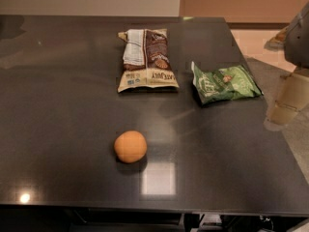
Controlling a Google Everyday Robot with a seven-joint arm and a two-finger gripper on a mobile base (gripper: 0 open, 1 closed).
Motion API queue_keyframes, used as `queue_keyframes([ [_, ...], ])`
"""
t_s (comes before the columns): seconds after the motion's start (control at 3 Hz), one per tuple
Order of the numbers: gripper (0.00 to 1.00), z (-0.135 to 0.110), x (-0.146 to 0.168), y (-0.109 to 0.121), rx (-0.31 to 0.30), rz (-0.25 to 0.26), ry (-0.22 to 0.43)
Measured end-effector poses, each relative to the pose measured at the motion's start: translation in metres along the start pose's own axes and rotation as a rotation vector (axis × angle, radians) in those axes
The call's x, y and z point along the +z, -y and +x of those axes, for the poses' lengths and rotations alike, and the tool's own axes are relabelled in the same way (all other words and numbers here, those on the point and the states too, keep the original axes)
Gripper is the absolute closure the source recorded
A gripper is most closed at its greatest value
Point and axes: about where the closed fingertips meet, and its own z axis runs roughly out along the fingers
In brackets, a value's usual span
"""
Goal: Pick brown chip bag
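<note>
The brown chip bag (147, 59) lies flat on the dark table (63, 105), toward the back centre. Its cream-tan band with dark lettering faces the front, and a whitish panel is on its left side. My gripper (286, 100) hangs at the far right edge of the view, beyond the table's right edge. It is well to the right of the bag, a little nearer the front, and touches nothing.
A smaller green bag (224, 82) lies right of the brown bag, between it and the gripper. An orange (130, 146) sits nearer the front, left of centre. The table's right edge runs close to the gripper, with floor beyond it.
</note>
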Motion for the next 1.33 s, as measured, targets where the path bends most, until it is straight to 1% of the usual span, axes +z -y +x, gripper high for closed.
queue_keyframes([
  [0.33, 0.0, -0.003, -0.001, 0.002, -0.007, 0.01, -0.002],
  [0.67, 0.0, -0.021, 0.005, 0.019, -0.025, 0.017, -0.006],
  [1.0, 0.0, -0.048, 0.021, 0.049, -0.007, 0.005, -0.004],
  [1.33, 0.0, -0.082, 0.05, 0.083, 0.048, -0.026, 0.015],
])
